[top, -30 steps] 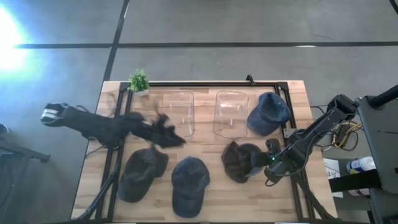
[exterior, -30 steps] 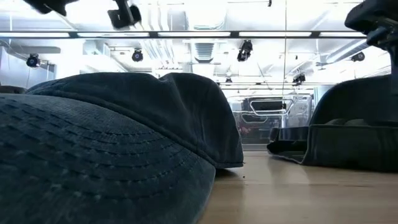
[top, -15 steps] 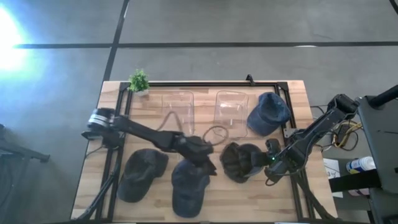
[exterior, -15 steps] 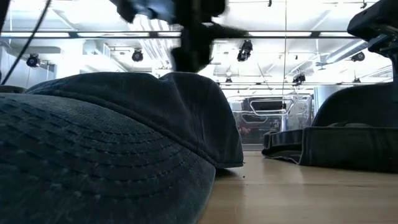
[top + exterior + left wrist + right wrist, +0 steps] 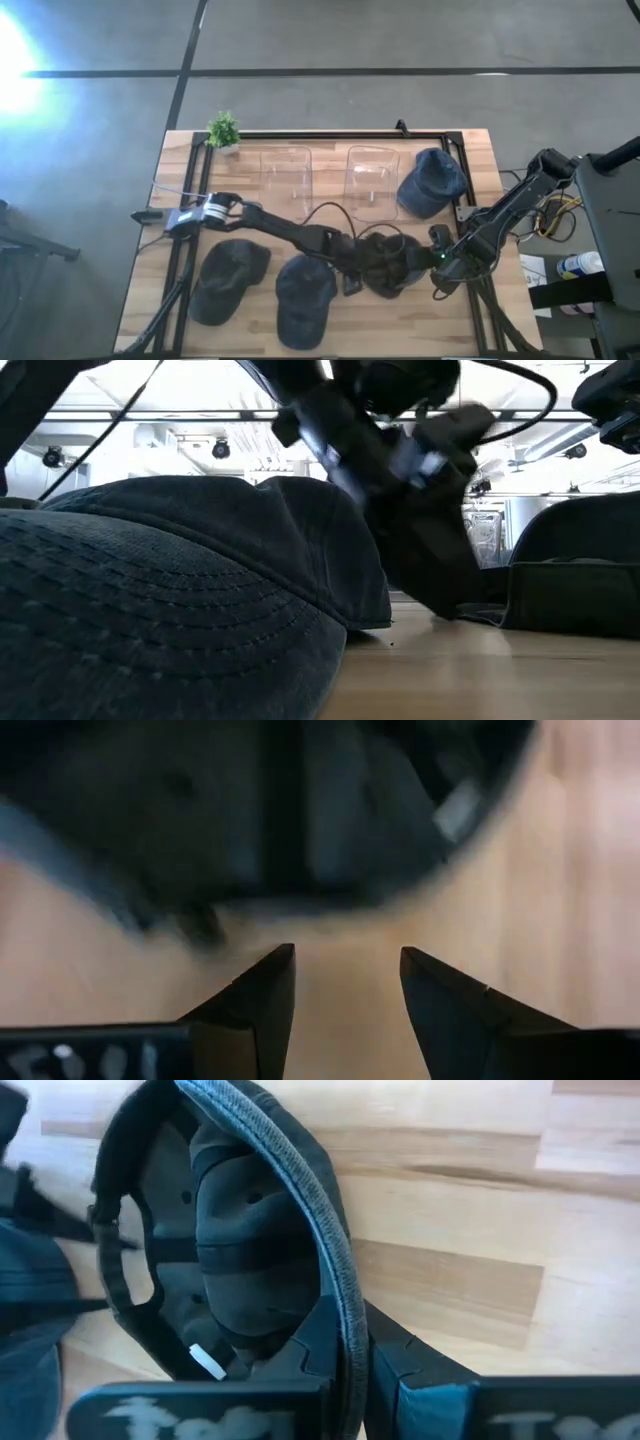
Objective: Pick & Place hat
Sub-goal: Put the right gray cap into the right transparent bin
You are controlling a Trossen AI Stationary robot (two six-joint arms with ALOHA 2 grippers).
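Note:
A dark hat [image 5: 388,260] lies inside-up near the table's right front, with my right gripper [image 5: 436,258] shut on its right rim. In the right wrist view its lining and back strap [image 5: 118,1250] show. My left gripper [image 5: 345,955] stands open and slanting down just left of this hat [image 5: 300,810], with bare wood between its fingers; it also shows in the high view [image 5: 352,278]. A blue hat [image 5: 305,295] and a grey hat [image 5: 228,280] rest crown-up near the front edge. Another blue hat [image 5: 432,182] lies at the far right. My right gripper pinches the dark hat's rim [image 5: 345,1335] between its two fingers, one finger [image 5: 310,1350] inside the crown and one [image 5: 400,1360] outside. The fingers come from above, slanting in from the table's right. The held side is raised; the hat's left part rests on the table.
Two clear containers [image 5: 287,180] [image 5: 372,180] stand at the far middle, inside a black frame [image 5: 330,134]. A small green plant [image 5: 223,130] is at the far left corner. In the low view the blue hat [image 5: 150,610] fills the foreground.
My left arm has swung from the table's far left toward the right and near side and sunk low, tipping its open gripper downward until it stands beside the dark hat. My right gripper has kept hold of the hat's rim.

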